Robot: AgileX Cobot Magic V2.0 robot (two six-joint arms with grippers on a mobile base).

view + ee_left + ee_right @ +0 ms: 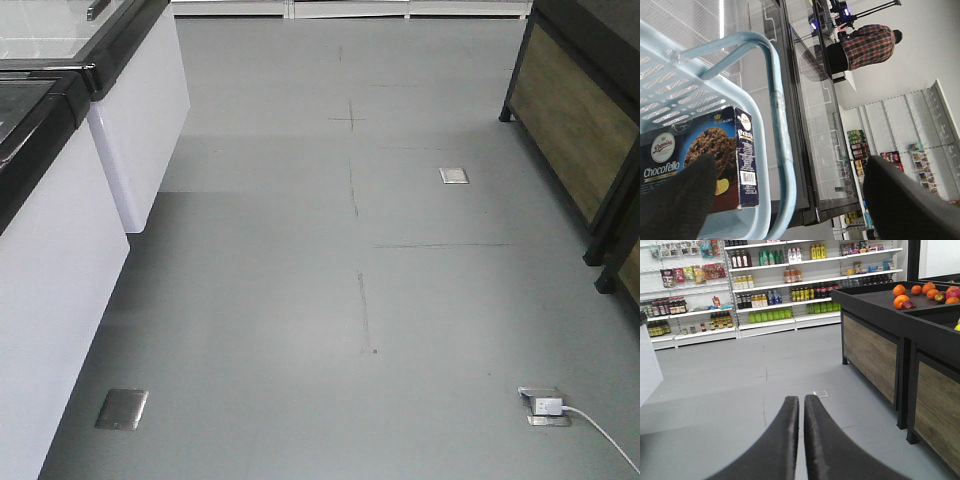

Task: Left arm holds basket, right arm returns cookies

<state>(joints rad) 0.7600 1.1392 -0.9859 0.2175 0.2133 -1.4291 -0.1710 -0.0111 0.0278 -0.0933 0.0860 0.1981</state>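
Note:
In the left wrist view the light blue basket (675, 95) fills the left side, seen tilted. The dark navy "Chocofello" cookies box (705, 160) lies inside it against the rim. A hoop handle (777, 150) of the basket runs between the two fingers of my left gripper (790, 167). Its fingers (900, 200) stand wide apart, so it is open. My right gripper (801, 399) is shut and empty, pointing over the bare grey floor. Neither gripper nor the basket shows in the front view.
White chest freezers (60, 230) with black rims line the left. A dark wooden produce stand (585, 130) holding oranges (902, 297) is on the right. Drink shelves (780, 285) stand at the back. A floor socket with a white plug (545, 405) is near right. A person in a plaid shirt (867, 45) stands beyond the freezers.

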